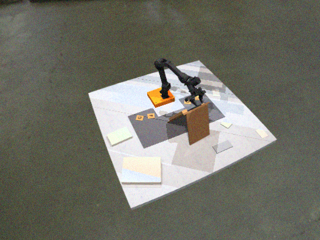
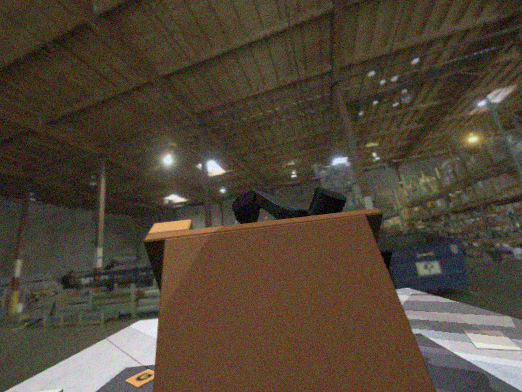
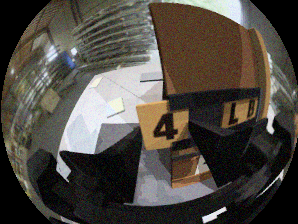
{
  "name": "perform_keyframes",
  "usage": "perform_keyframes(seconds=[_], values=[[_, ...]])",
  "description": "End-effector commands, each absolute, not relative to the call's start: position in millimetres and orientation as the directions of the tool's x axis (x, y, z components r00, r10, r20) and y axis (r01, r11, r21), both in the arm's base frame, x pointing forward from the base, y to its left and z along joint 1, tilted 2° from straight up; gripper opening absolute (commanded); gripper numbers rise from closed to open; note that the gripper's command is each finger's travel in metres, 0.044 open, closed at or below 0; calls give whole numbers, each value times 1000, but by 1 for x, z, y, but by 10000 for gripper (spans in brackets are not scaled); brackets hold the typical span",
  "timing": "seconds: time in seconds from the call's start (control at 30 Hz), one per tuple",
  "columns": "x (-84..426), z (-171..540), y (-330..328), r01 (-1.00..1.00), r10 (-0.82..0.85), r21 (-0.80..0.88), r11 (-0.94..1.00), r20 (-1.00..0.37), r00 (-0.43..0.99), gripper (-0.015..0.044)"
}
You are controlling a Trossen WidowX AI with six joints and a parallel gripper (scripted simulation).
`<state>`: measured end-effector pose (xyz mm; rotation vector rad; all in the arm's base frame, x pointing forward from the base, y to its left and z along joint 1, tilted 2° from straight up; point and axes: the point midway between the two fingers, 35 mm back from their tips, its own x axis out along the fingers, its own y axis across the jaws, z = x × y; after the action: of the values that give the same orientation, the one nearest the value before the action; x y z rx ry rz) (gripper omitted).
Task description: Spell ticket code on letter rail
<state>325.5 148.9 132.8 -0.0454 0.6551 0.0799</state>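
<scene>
- Gripper (image 1: pixel 196 102) (image 3: pixel 164 127): closed on a tile, one finger at either side of it (nearest thing to the wrist camera).
- Number tile (image 3: pixel 162 125): pale orange, black 4, face to the wrist camera and slightly tilted; it is between the fingers, left of the lettered pair in that view.
- Letter rail (image 3: pixel 200 107): dark strip low on the board. An L tile (image 3: pixel 231 115) and a B tile (image 3: pixel 252 108) stand there, reading L then B; the 4 is apart from the L, with dark strip showing between.
- Board (image 1: pixel 197 123) (image 2: pixel 285 305) (image 3: pixel 205 50): brown, upright (its plain back fills much of the exterior view).
- Dark mat (image 1: pixel 153 135) (image 3: pixel 150 185): flat under the work. Two loose tiles lie on it, well apart from the gripper: a G tile (image 1: pixel 139 117) (image 2: pixel 142 377) and a neighbouring tile (image 1: pixel 151 116) (mark too small to read).
- Orange base (image 1: pixel 151 102): beside the mat, carrying the arm (image 1: pixel 162 76).
- Counter (image 1: pixel 107 107): pale, with a green pad (image 1: pixel 119 136) and a larger cream block (image 1: pixel 141 165) lying flat.
- Blue bin (image 2: pixel 430 265): off on the floor, behind the counter in the exterior view.
</scene>
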Motion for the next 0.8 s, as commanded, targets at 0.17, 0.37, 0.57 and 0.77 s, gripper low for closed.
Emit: perform_keyframes(seconds=[0.17,0.37,0.57,0.77], values=[[326,133,145,-93,63,-18,996,-609,791,0],[326,133,142,-93,63,-18,996,-609,791,0],[327,133,139,-93,63,-18,996,-609,791,0],[327,133,136,-93,62,-19,996,-609,791,0]])
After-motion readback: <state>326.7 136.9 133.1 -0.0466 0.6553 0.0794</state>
